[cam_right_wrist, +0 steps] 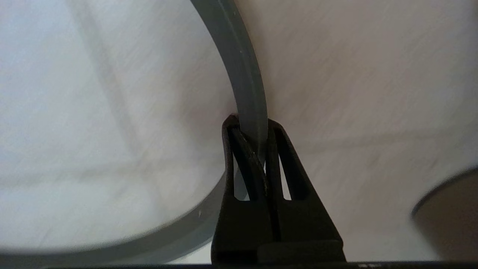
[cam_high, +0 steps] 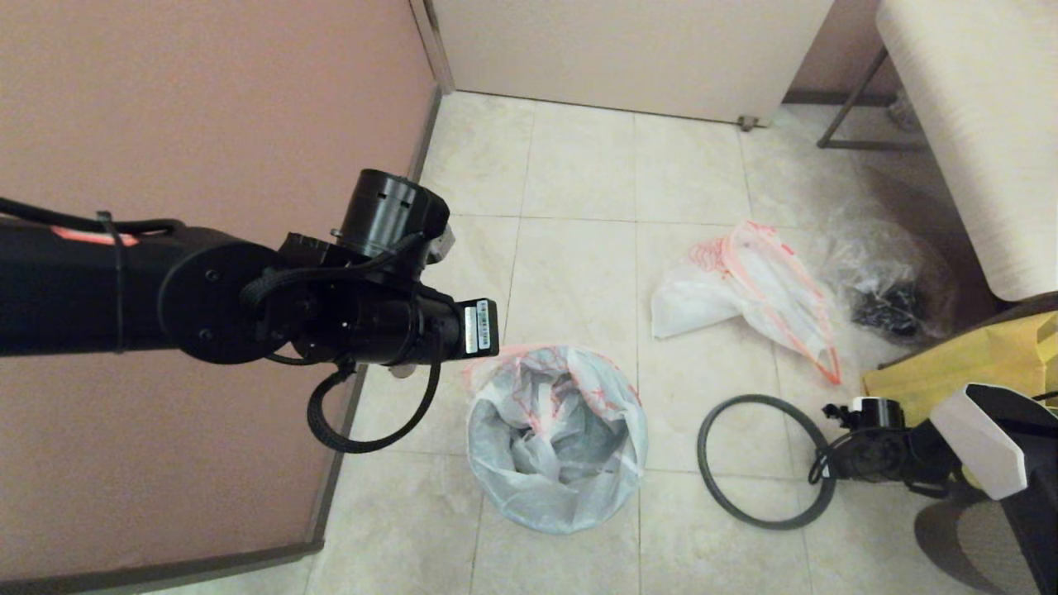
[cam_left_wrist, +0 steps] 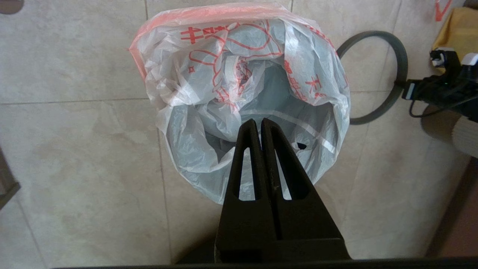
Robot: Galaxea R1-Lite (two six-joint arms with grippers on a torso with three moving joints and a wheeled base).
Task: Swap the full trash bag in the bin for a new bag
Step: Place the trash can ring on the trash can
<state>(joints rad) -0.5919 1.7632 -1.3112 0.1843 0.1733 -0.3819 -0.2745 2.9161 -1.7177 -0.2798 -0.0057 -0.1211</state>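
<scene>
The new bag (cam_high: 555, 438), white with orange-red lettering, lines the bin and folds over its rim, so the bin is almost entirely hidden. My left gripper (cam_left_wrist: 260, 120) hangs shut and empty above the bag's open mouth. The grey hoop (cam_right_wrist: 242, 74) lies flat on the tiles right of the bin, also visible as the hoop (cam_left_wrist: 402, 56) in the left wrist view. My right gripper (cam_right_wrist: 249, 123) is shut on the hoop's edge. The full trash bag (cam_high: 744, 289), white with an orange band, lies on the floor behind the hoop.
A clear crinkled bag (cam_high: 888, 281) with black contents and a yellow bag (cam_high: 975, 355) lie at the right. A pink wall (cam_high: 207, 99) runs along the left, a door (cam_high: 620, 49) stands at the back, and a pale seat (cam_high: 984, 124) is at the far right.
</scene>
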